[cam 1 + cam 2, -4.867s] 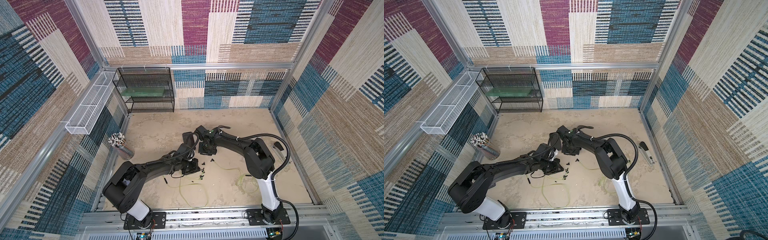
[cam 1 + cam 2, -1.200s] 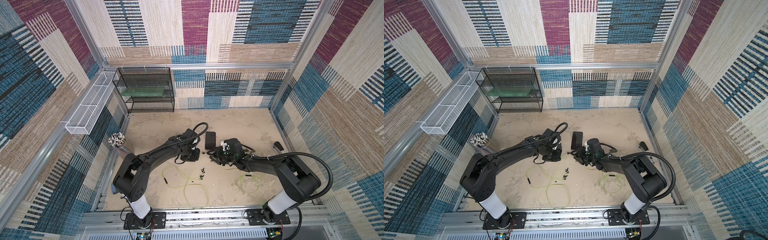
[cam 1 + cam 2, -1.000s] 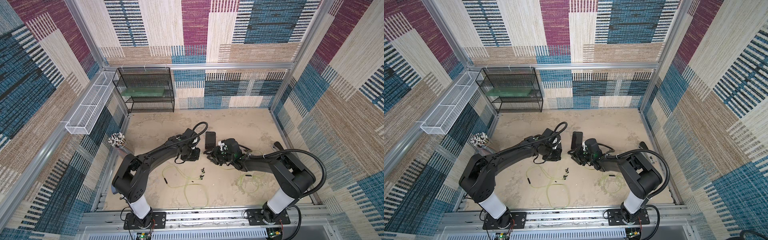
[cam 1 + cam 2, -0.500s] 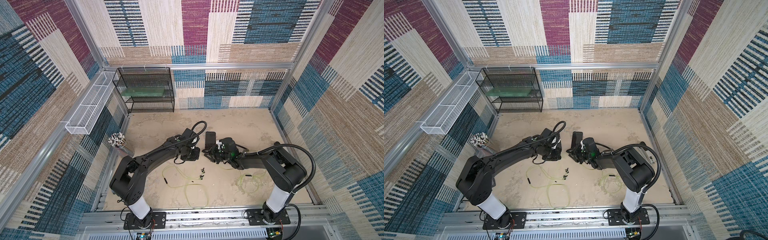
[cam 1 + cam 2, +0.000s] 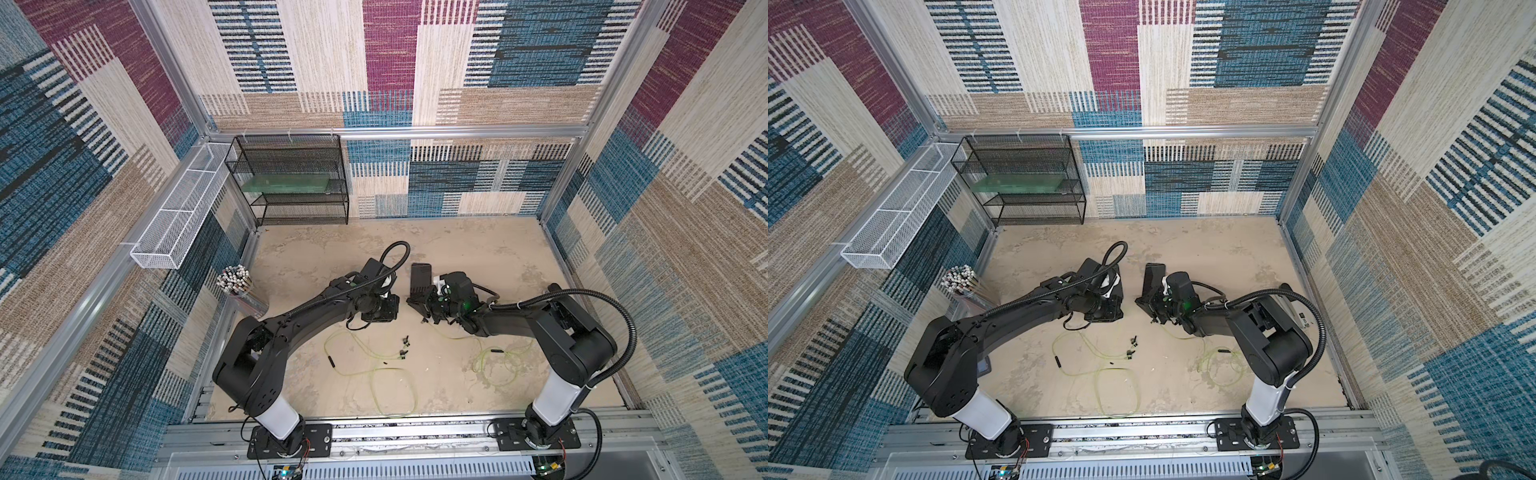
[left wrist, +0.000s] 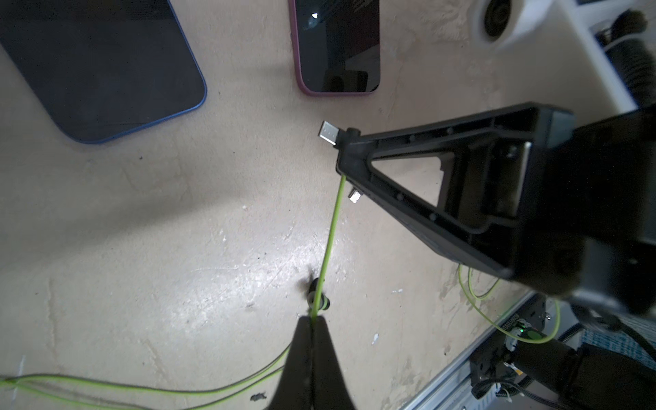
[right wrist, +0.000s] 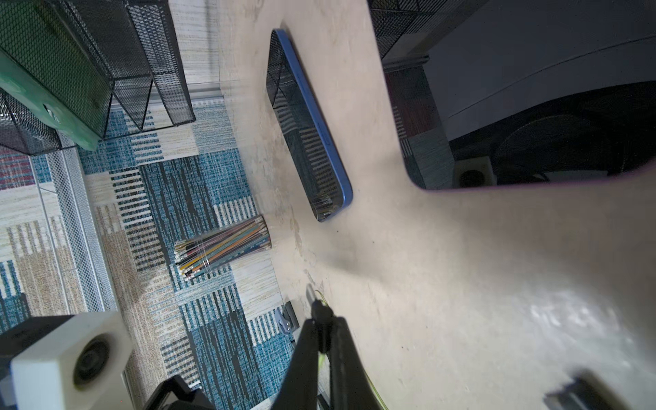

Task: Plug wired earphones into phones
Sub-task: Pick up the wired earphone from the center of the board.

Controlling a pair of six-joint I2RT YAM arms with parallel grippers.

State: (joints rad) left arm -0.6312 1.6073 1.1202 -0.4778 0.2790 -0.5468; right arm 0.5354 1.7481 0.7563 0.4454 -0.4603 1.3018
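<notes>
In the left wrist view my left gripper [image 6: 312, 319] is shut on a thin yellow-green cable of the wired earphones [image 6: 332, 227]. The cable rises to my right gripper [image 6: 342, 151], which is shut on the black plug [image 6: 328, 132], its silver tip sticking out. The plug hangs just short of the purple-edged phone [image 6: 337, 46]; a blue-edged phone [image 6: 99, 64] lies beside it. The right wrist view shows the right gripper [image 7: 323, 321] clamped on the plug [image 7: 319, 309]. In both top views the grippers [image 5: 384, 318] [image 5: 413, 302] meet near the phone [image 5: 1152, 276]. Loose loops [image 5: 390, 382] lie nearer the front.
A cup of pencils [image 5: 239, 286] stands by the left wall. A black mesh shelf [image 5: 295, 183] and a white wire basket [image 5: 178, 216] are at the back left. A second cable coil [image 5: 498, 365] lies front right. A grey tool [image 5: 1299, 312] sits behind the right arm.
My right gripper has closed on the plug and risen a little. The left arm has hardly moved and keeps its hold on the cable.
</notes>
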